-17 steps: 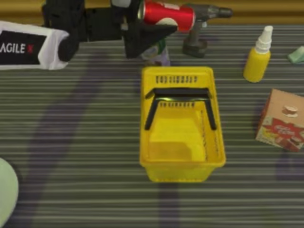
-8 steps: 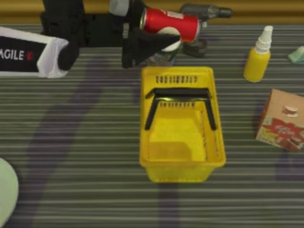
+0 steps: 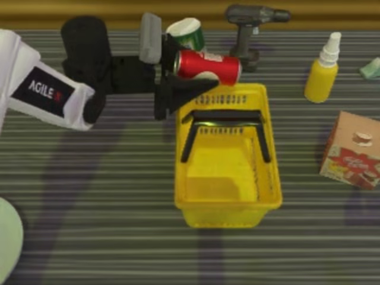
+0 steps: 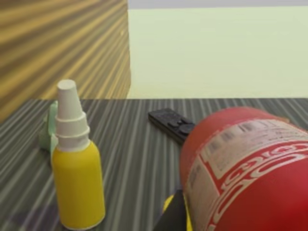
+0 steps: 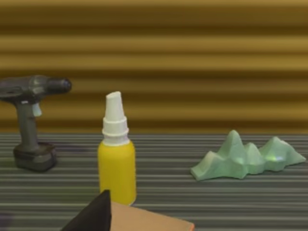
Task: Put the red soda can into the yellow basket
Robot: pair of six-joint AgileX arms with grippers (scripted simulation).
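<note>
The red soda can (image 3: 208, 65) lies on its side in the air, with my left gripper (image 3: 199, 70) shut on it. It hangs over the far rim of the yellow basket (image 3: 179, 178), which stands at the table's middle with its black handles folded across the top. In the left wrist view the red soda can (image 4: 250, 173) fills the near right, with one black fingertip (image 4: 175, 216) beside it. My right gripper does not show in the top view; the right wrist view holds only one black fingertip (image 5: 96, 211).
A green-and-white canister (image 3: 187, 32) stands just behind the can. At the back are a grey drill (image 3: 249, 27) and a yellow spray bottle (image 3: 322, 71). A cardboard box (image 3: 353, 151) sits at the right, a pale green plate (image 3: 7, 237) at the near left. A black remote (image 4: 173, 125) lies farther off.
My left arm has carried the can from the table's back edge toward the basket, down to its far rim. The canister behind it is now uncovered.
</note>
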